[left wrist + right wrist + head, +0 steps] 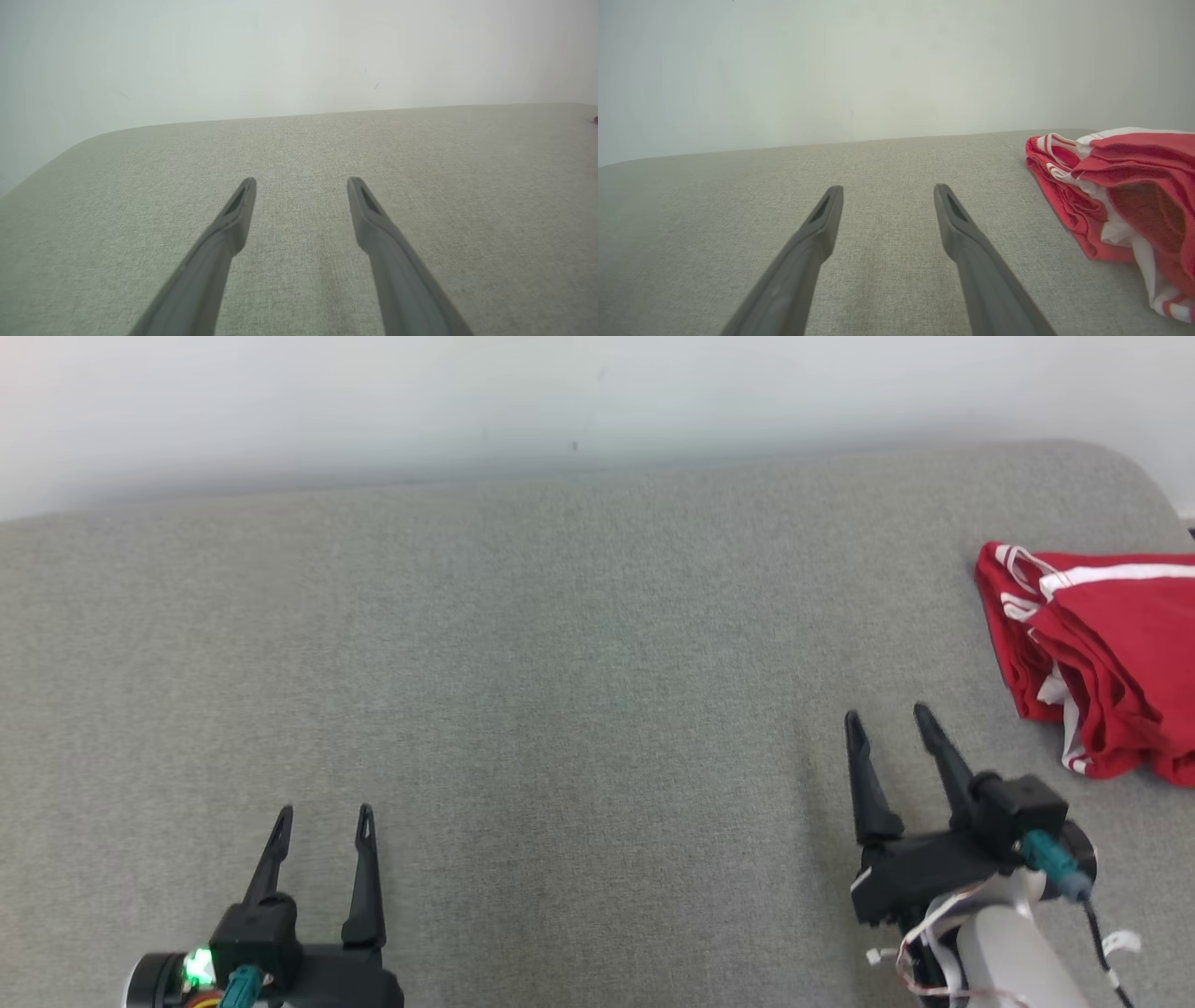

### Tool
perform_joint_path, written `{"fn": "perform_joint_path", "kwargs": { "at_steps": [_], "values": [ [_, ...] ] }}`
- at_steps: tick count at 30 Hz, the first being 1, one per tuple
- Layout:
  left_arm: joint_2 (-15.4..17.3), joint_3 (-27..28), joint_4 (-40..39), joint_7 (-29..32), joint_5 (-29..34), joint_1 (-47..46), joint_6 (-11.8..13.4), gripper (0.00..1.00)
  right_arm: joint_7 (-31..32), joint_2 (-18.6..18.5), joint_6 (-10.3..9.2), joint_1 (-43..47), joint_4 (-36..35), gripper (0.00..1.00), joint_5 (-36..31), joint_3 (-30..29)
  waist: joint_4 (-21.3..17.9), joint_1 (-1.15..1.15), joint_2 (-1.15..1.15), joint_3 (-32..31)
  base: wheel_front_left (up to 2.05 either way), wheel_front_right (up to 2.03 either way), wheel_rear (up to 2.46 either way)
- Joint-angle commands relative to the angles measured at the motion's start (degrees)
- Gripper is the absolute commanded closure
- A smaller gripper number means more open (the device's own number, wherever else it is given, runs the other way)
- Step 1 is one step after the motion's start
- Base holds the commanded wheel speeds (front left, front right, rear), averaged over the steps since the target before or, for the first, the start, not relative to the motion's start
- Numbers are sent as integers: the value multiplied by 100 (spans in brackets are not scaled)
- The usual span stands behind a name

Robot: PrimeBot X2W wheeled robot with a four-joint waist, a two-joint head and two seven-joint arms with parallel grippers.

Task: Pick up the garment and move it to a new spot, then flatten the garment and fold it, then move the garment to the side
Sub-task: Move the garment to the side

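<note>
Our left tool (pixel 325 809) sits released, its two dark fingers spread apart with nothing between them, tips pointing away over bare grey cloth; from its own wrist (pixel 302 179) we see the same open gap and woven fabric beneath. A green light (pixel 198 966) glows on its base. Our right tool (pixel 887 713) is likewise released, fingers parted and empty, angled slightly leftward, and its wrist view (pixel 888 186) shows the gap open above the fabric. Behind it we see a teal plug (pixel 1041 852), a pale forearm (pixel 1008 952) and small white tags (pixel 1120 945) on the wiring; any print on them is too small for us to read. Both tools hover over the bench (pixel 560 663), covered in grey woven cloth with a rounded far right corner. The garment (pixel 1111 644), red with white stripes, lies bunched in loose folds on the bench's right side, to the right of our right tool and apart from it, cut off by the frame's edge; in the right wrist view (pixel 1125 186) we make out no readable lettering on it. Beyond the bench stands a plain pale wall (pixel 467 401).
</note>
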Motion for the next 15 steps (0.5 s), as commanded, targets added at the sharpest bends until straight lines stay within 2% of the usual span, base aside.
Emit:
{"fn": "perform_joint_path", "kwargs": {
  "at_steps": [1, 15],
  "values": [
    [-13, 47, 2, -13, -25, 121, 16, 0, -23, 62, -17, 162, -85, 0, -83, -27, 99, 1, 0, -150, 0, 0, 0],
    [-17, 307, -29, -14, -36, 467, -11, 0, -23, 328, -17, 759, -359, 0, -432, -140, 242, 1, 0, -609, 0, 0, 0]
  ]
}}
